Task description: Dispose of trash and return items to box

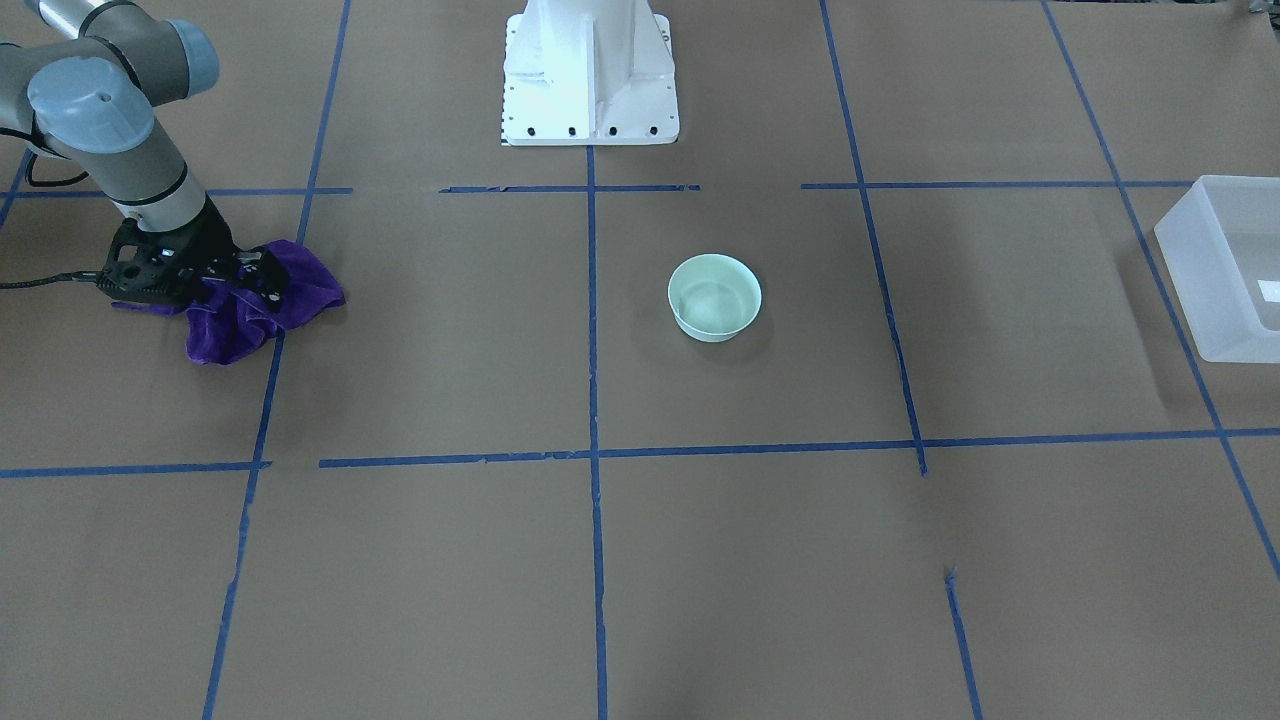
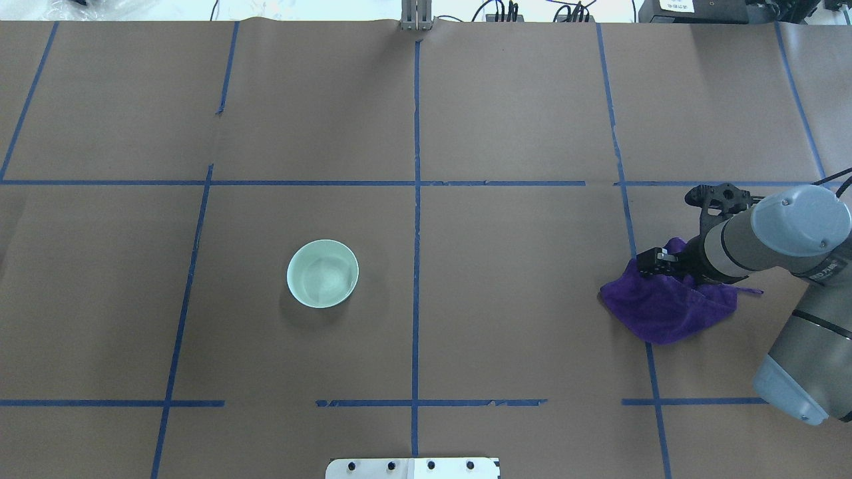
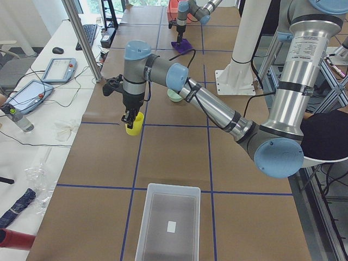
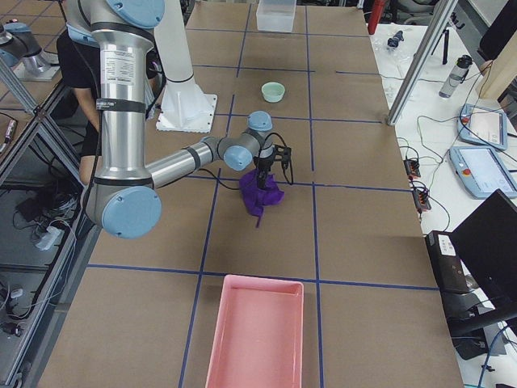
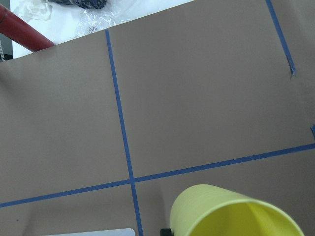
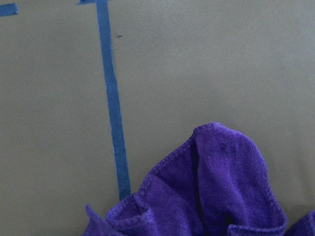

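Overhead exterior, pale green bowl (image 2: 323, 273) mid-table, purple cloth (image 2: 669, 307) beneath right tool (image 2: 652, 261)

The small tapered yellow cup (image 3: 134, 124) was held upright with its open mouth up, in the robot's left gripper, high above the brown table (image 3: 174, 157). The box (image 3: 142, 220), a large rectangular frosted-white translucent bin, lay open-topped at the table's end on the robot's left, well apart from the cup, with a small white label (image 3: 171, 227) on its floor.
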`<state>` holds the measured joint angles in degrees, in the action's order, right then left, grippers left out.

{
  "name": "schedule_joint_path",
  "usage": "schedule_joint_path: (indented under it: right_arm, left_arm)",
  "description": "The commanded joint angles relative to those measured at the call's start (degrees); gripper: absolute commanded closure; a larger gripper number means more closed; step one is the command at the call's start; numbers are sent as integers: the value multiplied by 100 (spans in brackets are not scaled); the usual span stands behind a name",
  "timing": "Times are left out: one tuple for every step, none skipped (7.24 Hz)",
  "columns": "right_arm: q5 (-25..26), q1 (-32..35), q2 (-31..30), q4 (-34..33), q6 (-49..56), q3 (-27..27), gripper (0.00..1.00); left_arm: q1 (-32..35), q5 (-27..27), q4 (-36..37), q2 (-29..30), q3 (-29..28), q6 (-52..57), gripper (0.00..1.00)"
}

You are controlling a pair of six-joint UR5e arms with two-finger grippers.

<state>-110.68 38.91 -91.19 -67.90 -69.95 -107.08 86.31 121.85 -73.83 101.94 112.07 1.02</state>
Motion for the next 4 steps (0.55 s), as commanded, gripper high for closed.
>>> schedule_joint_path:
  right_arm:
    - [-6, -6, 4, -4, -10, 99, 0]
    - [-68, -6, 4, -4, -19, 82, 26]
    - [-94, -6, 4, -57, -10, 73, 83]
    - [-112, 2, 4, -66, -10, 47, 100]
  left_arm:
    - [315, -47, -25, 36, -360, 636, 100]
    - [377, -99, -26, 10, -370, 750, 100]
    - [421, -335, -26, -7, -378, 899, 100]
    - [508, -415, -26, -16, -431, 935, 100]
